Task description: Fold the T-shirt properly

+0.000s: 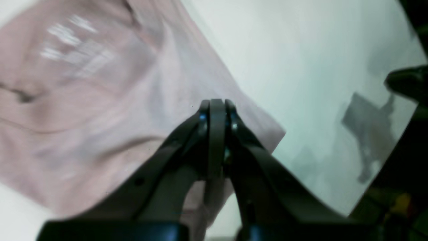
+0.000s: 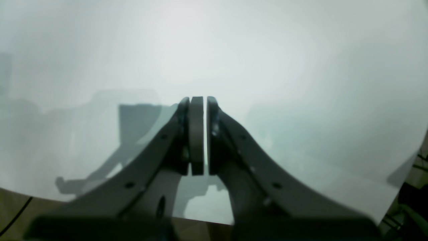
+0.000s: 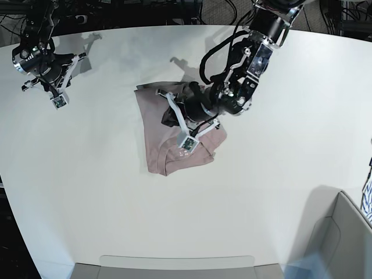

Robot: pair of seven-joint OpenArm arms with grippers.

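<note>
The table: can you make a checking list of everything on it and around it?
Surface: white table, bare around the shirt.
Job's things: pink T-shirt, partly folded, wrinkled.
Clutter: nothing seen.
Grippers: left gripper shut over the shirt, whether it pinches cloth cannot be told; right gripper shut, empty, far from the shirt.
Cables: black cables behind the table.
Surroundings: grey bin at the near corner.

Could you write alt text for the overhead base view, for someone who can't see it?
A robot arm's left gripper hangs, jaws shut, over a crumpled pink T-shirt on a white table. The right gripper hovers shut far off.
</note>
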